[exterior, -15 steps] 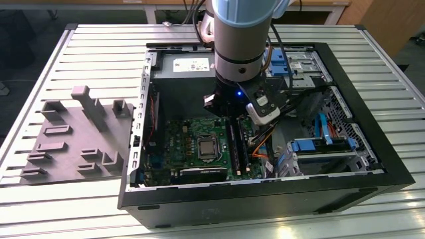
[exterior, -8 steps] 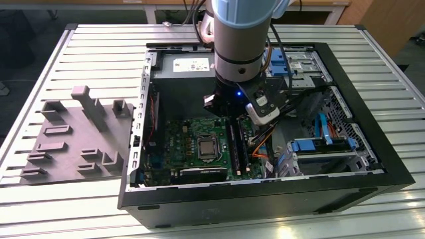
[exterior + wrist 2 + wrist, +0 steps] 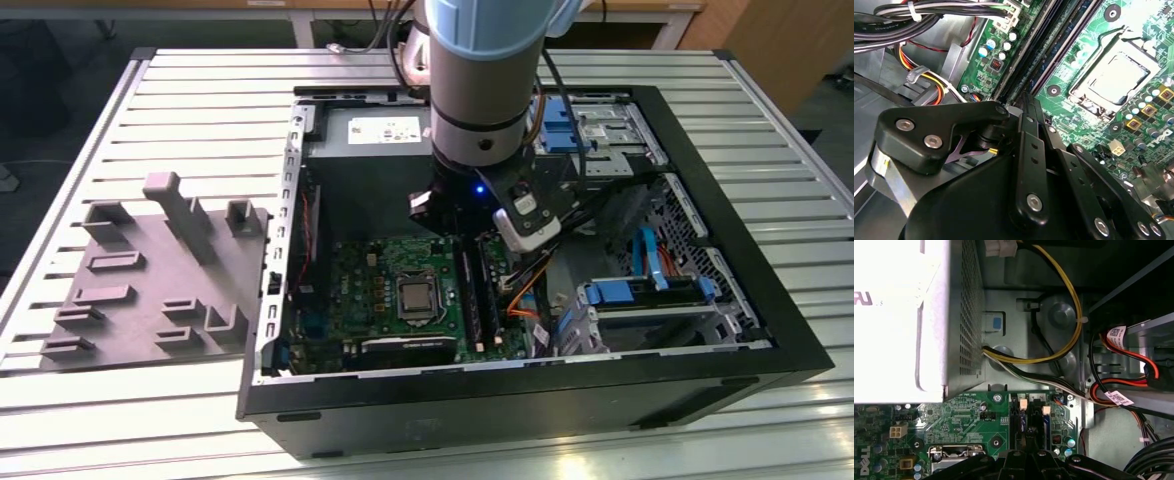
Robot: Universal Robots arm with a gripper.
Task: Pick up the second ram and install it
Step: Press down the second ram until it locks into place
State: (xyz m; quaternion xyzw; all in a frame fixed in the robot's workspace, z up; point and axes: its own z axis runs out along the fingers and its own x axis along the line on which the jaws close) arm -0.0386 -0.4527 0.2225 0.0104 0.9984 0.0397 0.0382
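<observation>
Reaching down into the open computer case (image 3: 694, 300) at the centre of the exterior view, the arm (image 3: 487, 70) holds its gripper (image 3: 461, 235) low over the green motherboard (image 3: 380, 285), right above the memory slots that run beside the silver processor (image 3: 418, 296). In the second wrist view the gripper (image 3: 1026, 107) has its black fingers (image 3: 1029, 120) drawn close together, nearly edge to edge, over the long dark slots (image 3: 1054, 45) in the upper middle of the frame; whether they pinch anything between them I cannot tell, as the linkage hides the tips. The second ram (image 3: 477, 290) appears in the exterior view as a long dark strip standing in the slot area just to the right of the processor, directly below the gripper; whether it is fully seated cannot be judged. In the first wrist view the gripper (image 3: 1026, 452) sits at the bottom centre, over the ends of the slots with their pale latches (image 3: 1023, 403), while the pale power supply box (image 3: 909, 320) fills the upper left and a yellow-and-black cable bundle (image 3: 1069, 305) loops across the metal case wall. A grey plastic tray (image 3: 134, 290) with upright posts lies on the slatted bench (image 3: 134, 420) at the left of the exterior view, well apart from the gripper. Blue drive brackets (image 3: 627, 290) sit at the lower right inside the case.
</observation>
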